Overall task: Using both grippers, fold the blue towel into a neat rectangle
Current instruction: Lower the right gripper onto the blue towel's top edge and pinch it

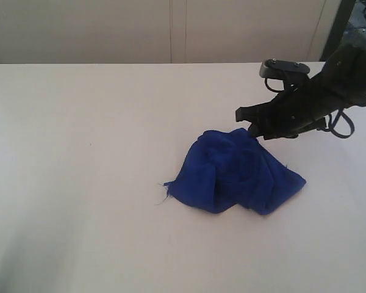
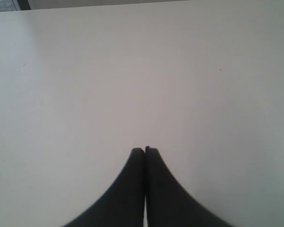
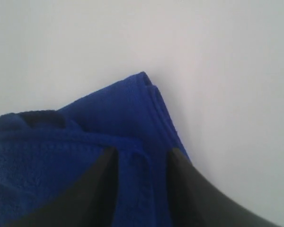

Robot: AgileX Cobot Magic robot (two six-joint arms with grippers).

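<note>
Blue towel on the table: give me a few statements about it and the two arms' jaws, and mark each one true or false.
1. The blue towel lies in a crumpled heap, not folded into a rectangle. True.
2. The left arm's jaws stand wide open over the towel. False: they are shut, over bare table, and no cloth shows in the left wrist view.
3. The right arm's jaws stand apart, with towel cloth showing between them. True.
4. The towel hangs over the table's edge. False: it lies wholly on the tabletop, with bare surface all around it.
</note>
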